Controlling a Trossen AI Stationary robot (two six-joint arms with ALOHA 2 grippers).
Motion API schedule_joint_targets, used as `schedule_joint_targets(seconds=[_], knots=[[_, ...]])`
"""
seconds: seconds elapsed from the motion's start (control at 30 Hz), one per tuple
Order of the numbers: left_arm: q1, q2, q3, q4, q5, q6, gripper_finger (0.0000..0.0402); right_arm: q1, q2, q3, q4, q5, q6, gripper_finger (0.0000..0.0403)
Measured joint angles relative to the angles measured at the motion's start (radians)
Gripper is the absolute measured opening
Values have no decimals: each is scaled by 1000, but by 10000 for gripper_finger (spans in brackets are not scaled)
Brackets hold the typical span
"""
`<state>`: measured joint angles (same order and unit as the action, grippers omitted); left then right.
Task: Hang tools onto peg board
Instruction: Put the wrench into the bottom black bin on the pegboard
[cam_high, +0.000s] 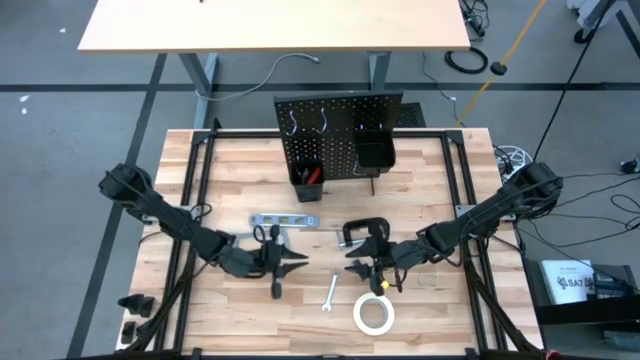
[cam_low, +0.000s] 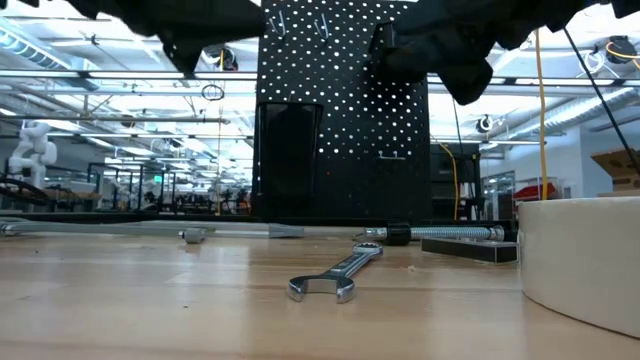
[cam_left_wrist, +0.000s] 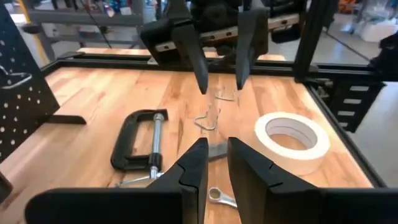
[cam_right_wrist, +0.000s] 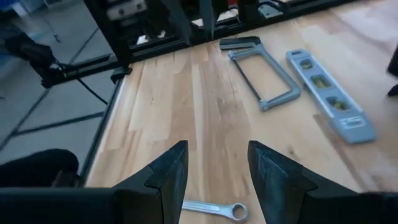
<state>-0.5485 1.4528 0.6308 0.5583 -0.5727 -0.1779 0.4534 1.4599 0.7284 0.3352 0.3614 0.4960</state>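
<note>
The black peg board (cam_high: 340, 135) stands upright at the table's far middle, with silver hooks and two small bins. On the table lie the silver level (cam_high: 283, 219), the grey hacksaw (cam_right_wrist: 261, 74), the black C-clamp (cam_high: 362, 232), a wrench (cam_high: 330, 293) and the white tape roll (cam_high: 372, 313). My left gripper (cam_left_wrist: 215, 155) hovers near the hacksaw, fingers a narrow gap apart, holding nothing. My right gripper (cam_right_wrist: 214, 165) faces it from the right, open and empty, above the table between the C-clamp and the tape roll.
Small bent metal bits (cam_left_wrist: 211, 118) lie on the wood near the right arm. One bin (cam_high: 307, 175) holds red-handled tools. A black frame (cam_high: 190, 200) runs along the table's sides. Bare wood lies near the left and right edges.
</note>
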Motion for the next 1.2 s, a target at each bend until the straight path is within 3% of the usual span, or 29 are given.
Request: schedule_joint_targets(seconds=[0.23, 0.33, 0.7, 1.03, 1.2], knots=[[-14, 104, 1, 59, -118, -28, 66, 0, 22, 0, -41, -4, 20, 160], [-12, 137, 1, 62, -135, -64, 66, 0, 13, 0, -108, -76, 39, 160], [-10, 182, 1, 61, -49, -74, 66, -5, -2, 0, -390, -108, 347, 160], [10, 182, 1, 61, -45, -68, 66, -28, -1, 0, -420, -29, 482, 160], [18, 182, 1, 61, -33, -69, 66, -27, 0, 10, -421, -26, 470, 160]])
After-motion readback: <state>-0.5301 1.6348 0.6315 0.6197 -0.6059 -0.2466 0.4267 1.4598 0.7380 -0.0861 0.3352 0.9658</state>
